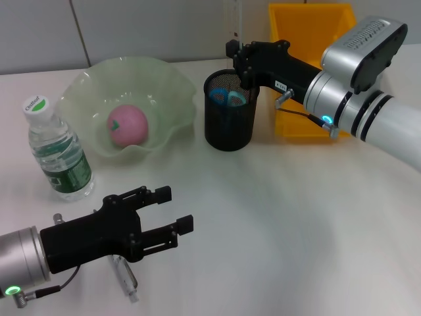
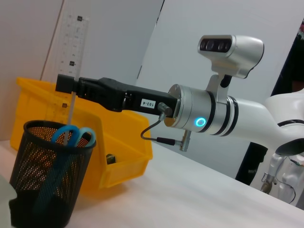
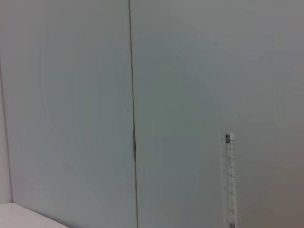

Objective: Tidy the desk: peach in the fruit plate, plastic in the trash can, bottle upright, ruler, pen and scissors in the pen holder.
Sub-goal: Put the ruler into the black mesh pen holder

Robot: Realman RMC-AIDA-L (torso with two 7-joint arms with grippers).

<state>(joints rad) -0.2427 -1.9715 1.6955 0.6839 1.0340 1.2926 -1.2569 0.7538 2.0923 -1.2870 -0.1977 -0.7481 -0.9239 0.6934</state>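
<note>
My right gripper (image 1: 238,58) hangs over the black mesh pen holder (image 1: 229,112), shut on a clear ruler (image 1: 233,23) that stands upright with its lower end in the holder. The same ruler (image 2: 71,52), right gripper (image 2: 66,85) and pen holder (image 2: 45,178) show in the left wrist view, and the ruler (image 3: 230,180) also shows in the right wrist view. Blue-handled scissors (image 1: 227,97) stand inside the holder. A pink peach (image 1: 127,125) lies in the green fruit plate (image 1: 168,82). The bottle (image 1: 58,153) stands upright at the left. My left gripper (image 1: 174,210) is open, low at the front left, above a pale pen (image 1: 125,276) lying on the desk. The plastic is out of view.
A yellow trash can (image 1: 309,66) stands behind and to the right of the pen holder, under my right arm. The grey wall runs along the desk's far edge.
</note>
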